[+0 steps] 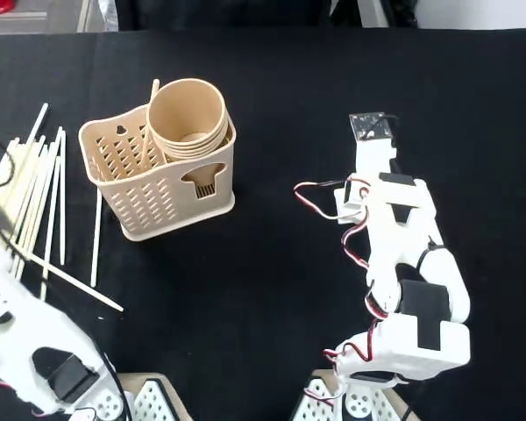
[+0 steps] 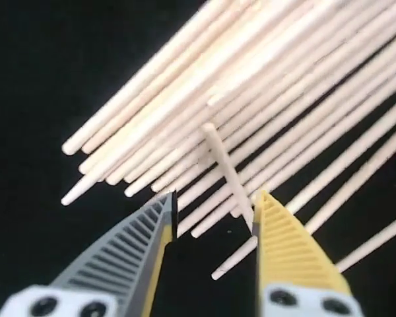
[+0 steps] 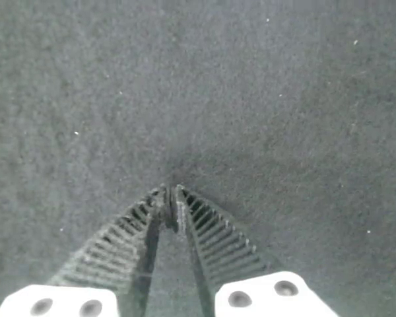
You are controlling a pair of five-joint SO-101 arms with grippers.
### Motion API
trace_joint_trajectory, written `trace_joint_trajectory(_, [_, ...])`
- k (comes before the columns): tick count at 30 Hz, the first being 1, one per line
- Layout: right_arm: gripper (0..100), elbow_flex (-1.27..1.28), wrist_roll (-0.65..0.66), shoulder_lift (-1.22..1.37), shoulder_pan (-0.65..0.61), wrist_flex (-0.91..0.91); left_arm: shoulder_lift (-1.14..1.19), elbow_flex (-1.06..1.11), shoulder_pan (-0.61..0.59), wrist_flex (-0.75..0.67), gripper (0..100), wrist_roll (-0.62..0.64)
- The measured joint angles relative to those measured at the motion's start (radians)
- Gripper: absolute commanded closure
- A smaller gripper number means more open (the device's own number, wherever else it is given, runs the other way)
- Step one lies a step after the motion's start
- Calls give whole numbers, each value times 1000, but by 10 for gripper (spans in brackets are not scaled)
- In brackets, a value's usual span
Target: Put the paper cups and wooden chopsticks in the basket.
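A beige slotted basket stands left of the table's middle. It holds a stack of paper cups, with one chopstick sticking up behind them. Several wooden chopsticks lie fanned out on the black cloth at the left edge. My left gripper hangs open just over this pile. One chopstick lies crosswise on the others, running in toward the yellow finger. My right gripper is shut on nothing, low over bare cloth at the right.
The left arm's white body fills the near left corner. The right arm stretches from the near edge up the right side. One loose chopstick lies just left of the basket, and another lies slanted near the arm.
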Motion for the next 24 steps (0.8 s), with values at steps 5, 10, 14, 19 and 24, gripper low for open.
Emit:
trace_joint_trajectory(5, [986,0,0,0,0,0,0,80,-5,-54,799,-8])
trace_joint_trajectory(10, [986,0,0,0,0,0,3,224,17,-175,841,-9])
trace_joint_trajectory(14, [986,0,0,0,0,0,-15,282,31,-267,977,61])
trace_joint_trajectory(19, [986,0,0,0,0,0,-37,293,46,-281,971,110])
trace_joint_trajectory(24, [986,0,0,0,0,0,-74,299,49,-290,970,114])
